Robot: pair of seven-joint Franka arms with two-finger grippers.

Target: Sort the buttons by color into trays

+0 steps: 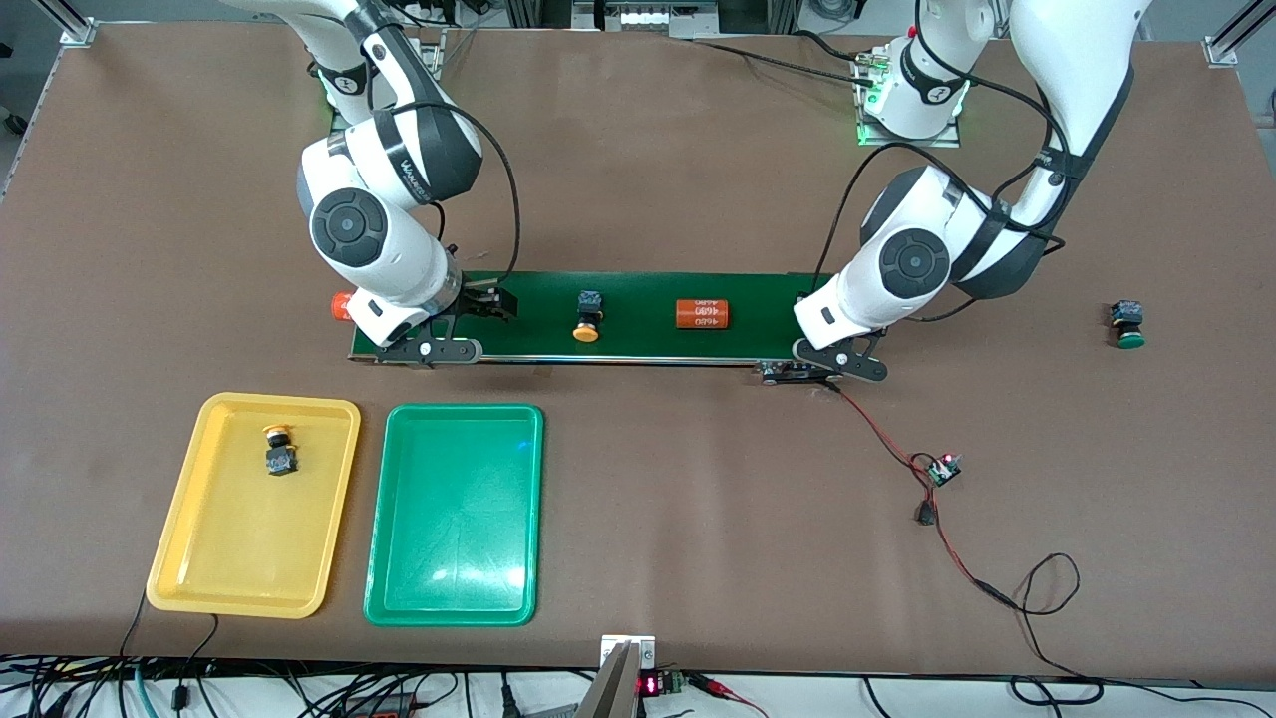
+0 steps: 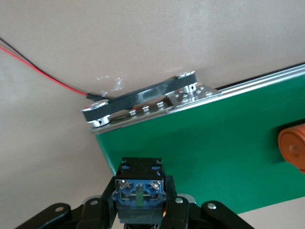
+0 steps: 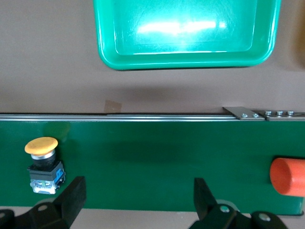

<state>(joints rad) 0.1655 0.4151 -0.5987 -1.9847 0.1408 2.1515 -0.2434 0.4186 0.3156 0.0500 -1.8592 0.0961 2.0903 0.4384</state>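
Left end effector (image 2: 138, 210) clamped on a black-blue boxy button (image 2: 138, 188) over the dark green conveyor belt's (image 1: 638, 329) end; set down gently, upright. Right end effector (image 3: 138, 195) spread wide over belt, moving slowly.

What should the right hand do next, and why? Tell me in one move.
Probably slide the open right hand along the belt until the yellow-capped button sits between its fingers: the button now lies just outside them. The left hand holds another button over the belt's end.
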